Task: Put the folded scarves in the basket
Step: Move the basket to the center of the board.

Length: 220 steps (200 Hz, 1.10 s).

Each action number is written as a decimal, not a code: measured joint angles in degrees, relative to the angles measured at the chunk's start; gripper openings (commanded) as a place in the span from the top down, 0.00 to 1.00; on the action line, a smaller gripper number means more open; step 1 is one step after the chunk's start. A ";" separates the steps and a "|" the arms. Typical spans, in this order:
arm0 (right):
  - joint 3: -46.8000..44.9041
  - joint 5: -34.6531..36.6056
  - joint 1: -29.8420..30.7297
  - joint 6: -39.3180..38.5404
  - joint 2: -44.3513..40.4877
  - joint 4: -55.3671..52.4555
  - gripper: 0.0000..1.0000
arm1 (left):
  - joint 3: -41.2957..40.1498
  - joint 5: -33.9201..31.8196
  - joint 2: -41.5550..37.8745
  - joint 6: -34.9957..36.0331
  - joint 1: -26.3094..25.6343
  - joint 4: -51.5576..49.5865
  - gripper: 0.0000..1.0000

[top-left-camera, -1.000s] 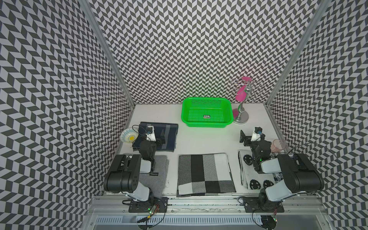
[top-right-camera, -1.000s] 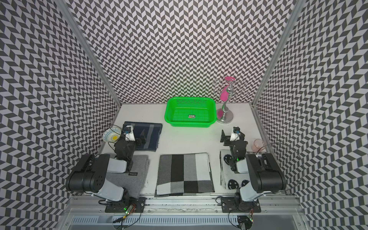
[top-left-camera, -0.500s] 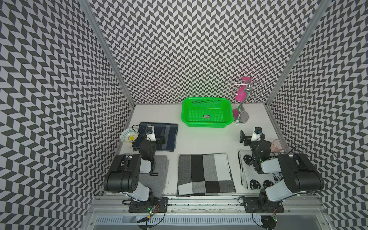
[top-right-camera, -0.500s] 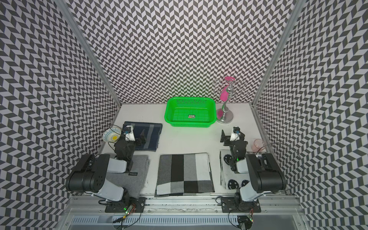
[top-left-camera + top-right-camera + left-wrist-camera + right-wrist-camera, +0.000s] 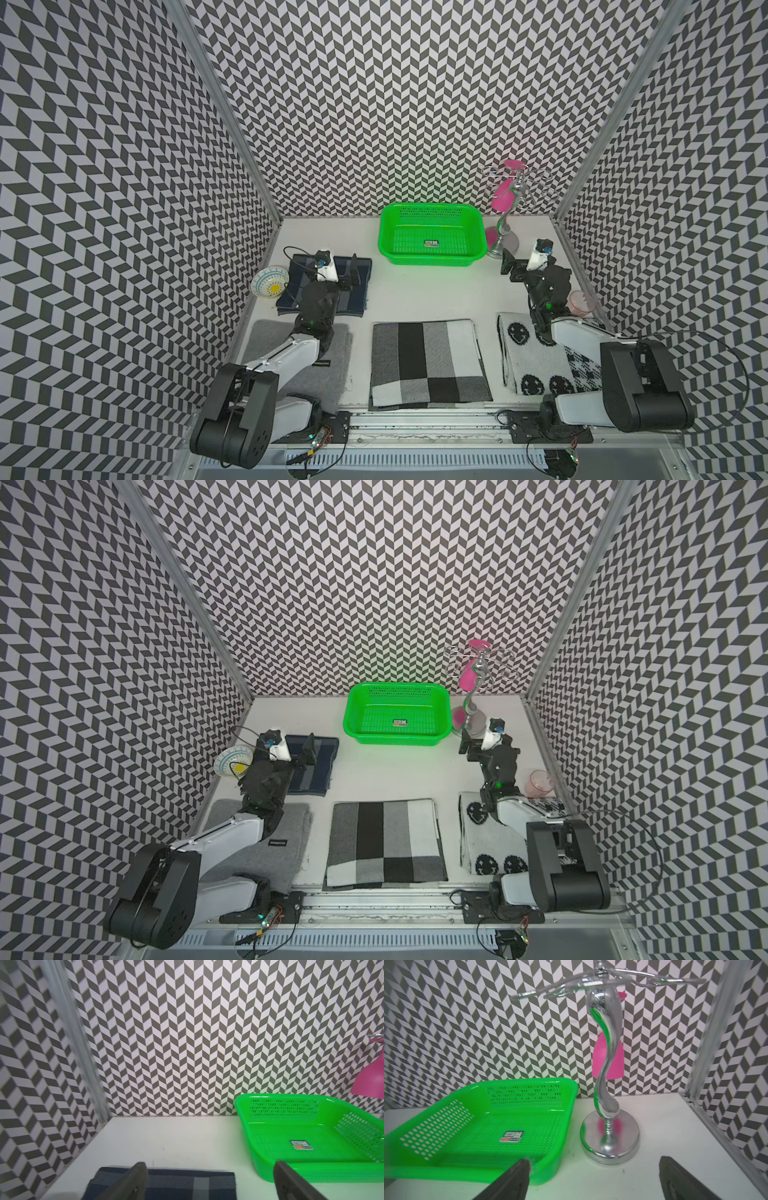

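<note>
Basket (image 5: pixel 432 259) near back wall (image 5: pixel 415 104); bare table (image 5: pixel 424 291) in front.

Left claw (image 5: pixel 209 1165) wide open, empty; right claw (image 5: pixel 593 1160) wide open, empty.

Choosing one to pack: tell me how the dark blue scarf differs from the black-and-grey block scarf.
The dark blue scarf is navy with pale stripes; the block scarf has broad black, grey and white patches. The blue one lies back left beside the bowl; the block one front centre. Both lie folded flat outside the basket.
</note>
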 measured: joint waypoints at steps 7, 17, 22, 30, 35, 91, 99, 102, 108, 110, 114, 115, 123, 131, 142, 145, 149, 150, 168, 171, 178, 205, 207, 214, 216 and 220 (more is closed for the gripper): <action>1.46 -0.85 0.48 0.94 0.07 -2.03 0.00 | 2.23 0.74 0.33 -1.29 -0.04 -2.32 0.03; 3.48 -2.05 0.83 2.84 1.01 -4.74 0.00 | 5.57 2.56 1.55 -3.19 -0.09 -5.25 0.04; 4.42 -2.40 1.01 3.48 1.64 -5.90 0.00 | 7.56 3.76 2.60 -4.02 -0.09 -6.67 0.05; 6.51 -3.52 1.16 4.55 3.56 -8.17 0.00 | 10.88 5.53 4.96 -5.31 -0.09 -8.94 0.06; 7.96 -4.24 1.20 5.18 4.98 -9.53 0.01 | 13.49 6.69 6.86 -6.03 -0.09 -10.51 0.07; 20.24 -8.20 1.20 9.35 19.93 -18.75 0.06 | 29.66 14.40 27.06 -10.95 -0.22 -20.48 0.08; 21.46 -8.24 1.20 9.44 21.18 -19.43 0.07 | 32.02 14.97 29.81 -11.19 -0.22 -21.77 0.08; 21.92 -8.28 1.20 9.49 21.59 -19.67 0.08 | 32.81 15.26 30.84 -11.34 -0.22 -21.97 0.08; 22.77 -8.28 1.20 9.57 22.40 -19.98 0.09 | 33.97 15.63 32.30 -11.47 -0.22 -22.34 0.08; 23.12 -8.35 1.20 9.55 22.77 -20.06 0.09 | 34.34 15.91 32.96 -11.58 -0.22 -22.40 0.08; 23.78 -8.35 1.20 9.68 23.30 -20.26 0.10 | 34.84 16.39 33.77 -11.63 -0.22 -22.45 0.08; 23.89 -8.37 1.20 9.66 23.43 -20.28 0.11 | 35.04 16.63 34.12 -11.65 -0.22 -22.43 0.08; 25.18 -8.61 1.20 9.68 24.55 -20.63 0.12 | 35.87 17.53 35.56 -11.78 -0.22 -22.43 0.09; 26.32 -8.74 1.20 9.64 25.49 -20.98 0.15 | 36.83 18.16 36.85 -11.82 -0.22 -22.86 0.10; 28.22 -9.03 1.20 9.66 26.97 -21.70 0.18 | 38.69 18.56 38.56 -12.00 -0.24 -23.91 0.12; 28.76 -9.11 1.20 9.57 27.47 -22.01 0.19 | 39.23 18.64 39.01 -12.20 -0.24 -24.06 0.13; 29.57 -9.22 1.20 9.55 28.13 -22.36 0.20 | 39.80 18.78 39.54 -12.24 -0.24 -24.20 0.15; 29.70 -9.25 1.20 9.51 28.26 -22.40 0.20 | 40.00 18.84 39.69 -12.26 -0.24 -24.20 0.16; 31.91 -9.49 1.20 9.33 30.27 -23.65 0.23 | 41.22 20.00 40.70 -12.63 -0.22 -24.61 0.30; 32.13 -9.51 1.20 9.33 30.49 -23.96 0.24 | 41.44 20.15 40.81 -12.85 -0.22 -24.79 0.32; 32.44 -9.53 1.20 9.33 30.80 -24.57 0.25 | 42.07 20.79 41.11 -12.83 -0.22 -25.18 0.34; 32.61 -10.08 1.20 9.29 30.91 -25.73 0.37 | 44.96 23.04 42.58 -12.92 -0.26 -26.56 0.36; 32.61 -10.16 1.20 9.38 30.91 -25.77 0.38 | 45.07 23.21 42.62 -12.96 -0.26 -26.67 0.36; 32.63 -10.51 1.20 9.18 30.91 -25.88 0.38 | 45.24 23.61 42.75 -12.98 -0.33 -26.97 0.36; 32.63 -10.64 1.20 9.31 30.91 -25.94 0.39 | 45.24 23.69 42.75 -13.00 -0.33 -27.08 0.37; 32.63 -10.73 1.20 9.27 30.91 -26.03 0.40 | 45.24 23.93 42.75 -13.03 -0.35 -27.41 0.36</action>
